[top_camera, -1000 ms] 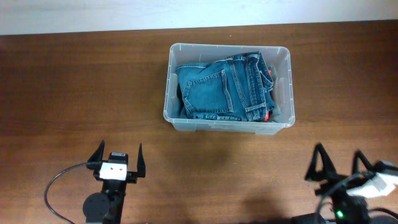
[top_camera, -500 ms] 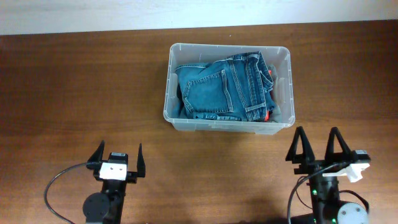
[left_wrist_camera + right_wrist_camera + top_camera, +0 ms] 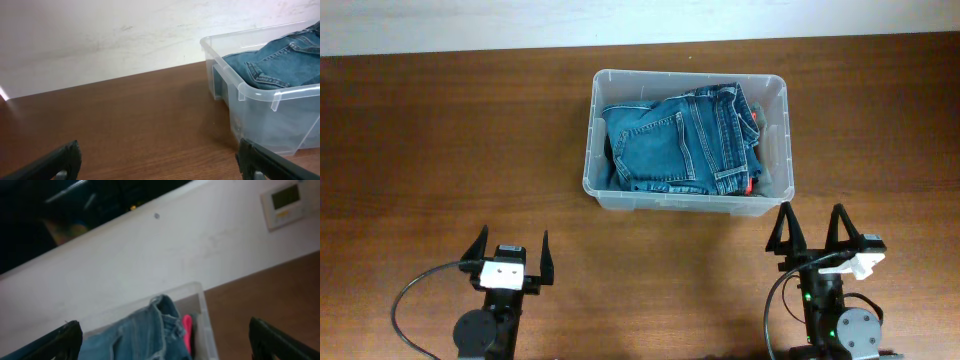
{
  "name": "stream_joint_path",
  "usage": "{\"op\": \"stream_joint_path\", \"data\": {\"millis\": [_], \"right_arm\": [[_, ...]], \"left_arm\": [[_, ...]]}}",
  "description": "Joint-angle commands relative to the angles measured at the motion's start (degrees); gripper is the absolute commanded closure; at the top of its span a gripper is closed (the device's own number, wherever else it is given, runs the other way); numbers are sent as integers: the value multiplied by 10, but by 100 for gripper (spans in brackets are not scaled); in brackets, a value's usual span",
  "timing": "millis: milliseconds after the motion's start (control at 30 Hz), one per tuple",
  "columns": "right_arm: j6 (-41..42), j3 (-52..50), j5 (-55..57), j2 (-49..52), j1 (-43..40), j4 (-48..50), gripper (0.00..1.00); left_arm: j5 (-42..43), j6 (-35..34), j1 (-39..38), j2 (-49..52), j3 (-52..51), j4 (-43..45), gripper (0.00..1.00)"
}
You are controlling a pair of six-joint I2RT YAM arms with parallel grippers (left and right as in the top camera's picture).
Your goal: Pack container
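Both pairs of jaws gape wide, empty, outside the container [image 3: 690, 198], likely because folded jeans [image 3: 665, 145] already fill it.

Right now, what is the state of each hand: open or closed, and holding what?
Left hand: open, holding nothing.
Right hand: open, holding nothing.
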Motion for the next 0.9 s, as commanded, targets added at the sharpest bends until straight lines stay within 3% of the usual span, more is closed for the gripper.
{"op": "stream_joint_path", "data": {"millis": [0,533,867], "right_arm": [[-9,-12,-14,-7,-14,2,2],[-235,-30,-75,-7,-12,-76,2],[-240,-30,-74,-7,-13,-108,2]], "left_arm": [[0,8,3,-5,-3,-1,1],[0,8,3,-5,-3,-1,1],[0,8,3,-5,-3,-1,1]]}}
